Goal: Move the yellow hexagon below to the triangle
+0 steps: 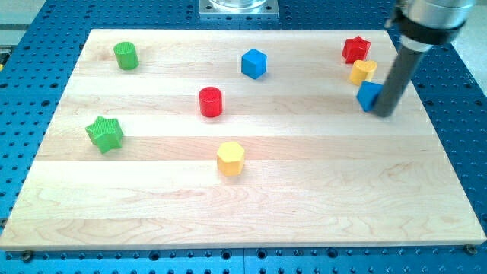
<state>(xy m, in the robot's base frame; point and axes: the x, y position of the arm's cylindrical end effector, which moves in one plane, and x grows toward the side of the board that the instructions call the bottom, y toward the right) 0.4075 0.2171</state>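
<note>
The yellow hexagon lies near the middle of the wooden board, a little toward the view's bottom. The blue triangle sits at the view's upper right, partly hidden by my rod. My tip rests just to the right of the blue triangle, touching or nearly touching it. A second yellow block sits just above the triangle, and a red star above that. The hexagon is far to the left of and below my tip.
A blue cube sits at top centre. A red cylinder stands above the hexagon. A green cylinder is at the top left and a green star at the left.
</note>
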